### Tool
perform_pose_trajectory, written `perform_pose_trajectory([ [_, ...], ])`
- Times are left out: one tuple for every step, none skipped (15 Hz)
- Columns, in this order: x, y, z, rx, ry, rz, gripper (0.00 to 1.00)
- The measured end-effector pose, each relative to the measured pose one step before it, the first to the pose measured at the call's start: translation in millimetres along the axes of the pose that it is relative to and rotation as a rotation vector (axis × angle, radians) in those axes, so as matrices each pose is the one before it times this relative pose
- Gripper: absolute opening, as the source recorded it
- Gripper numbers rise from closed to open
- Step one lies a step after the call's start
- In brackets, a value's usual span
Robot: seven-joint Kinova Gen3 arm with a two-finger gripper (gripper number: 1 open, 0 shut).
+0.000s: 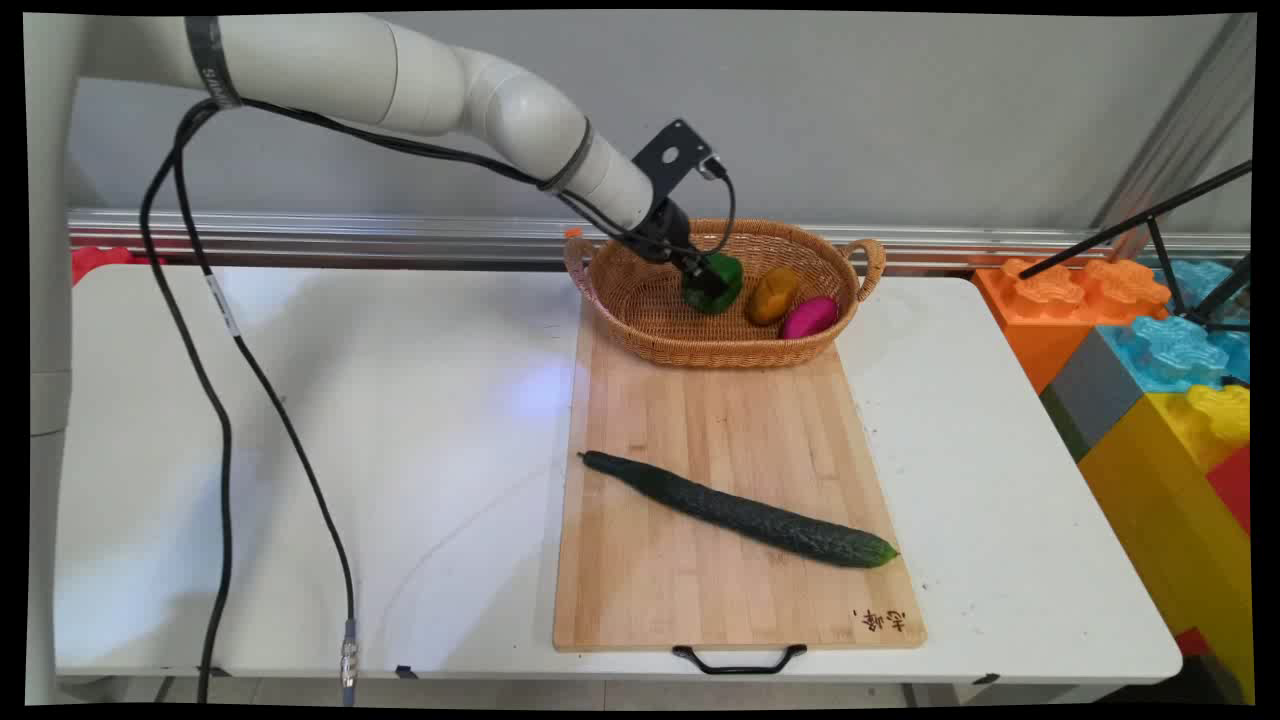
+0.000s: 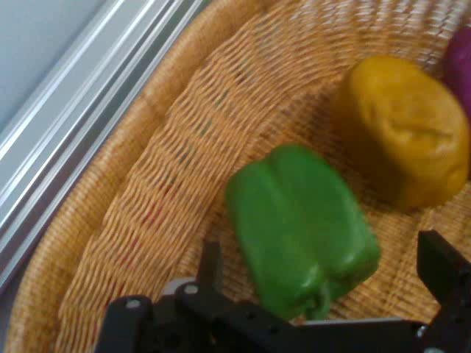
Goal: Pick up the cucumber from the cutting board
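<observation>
The green pepper was seen lying in the wicker basket, between the spread fingers of the tool, which were set wide and not yet closed on it. Just beyond it lay one yellow-orange piece and one magenta piece. A slip was judged possible: the pepper's smooth, rounded skin could roll aside against the sloping weave. One cucumber lay well apart on one cutting board upon the bench.
</observation>
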Motion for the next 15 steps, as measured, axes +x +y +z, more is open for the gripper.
perform_pose_trajectory([
  [5.84,0.93,-2.22,-0.01319,0.01016,0.00926,1.0],
  [4.28,0.88,-3.81,-0.01052,0.00739,0.00733,1.0],
  [5.4,1.93,-7.24,-0.01578,0.00687,0.01257,1.0],
  [4.98,2.64,-13.34,-0.02138,0.00286,0.02469,1.0],
  [2.91,3.16,-10.97,-0.02227,-0.00272,0.02522,1.0],
  [2.05,4.35,-12.0,-0.02816,-0.00579,0.02941,1.0],
  [1.83,5.35,-15.42,-0.03862,-0.00236,0.0331,1.0],
  [1.44,5.28,-17.26,-0.04261,0.00485,0.03336,1.0],
  [0.94,6.13,-16.95,-0.04537,0.00846,0.0329,1.0],
  [0.83,3.76,-9.56,-0.02539,0.00618,0.0187,1.0],
  [1.07,7.83,-15.72,-0.04476,0.00938,0.03331,1.0],
  [1.2,8.32,-15.02,-0.04508,0.0094,0.03472,1.0],
  [0.13,9.88,-16.35,-0.04941,0.00809,0.03883,1.0],
  [-4.11,8.41,-13.83,-0.04379,-0.00256,0.0333,1.0],
  [-7.36,6.67,-11.58,-0.03343,-0.0084,0.02764,1.0],
])
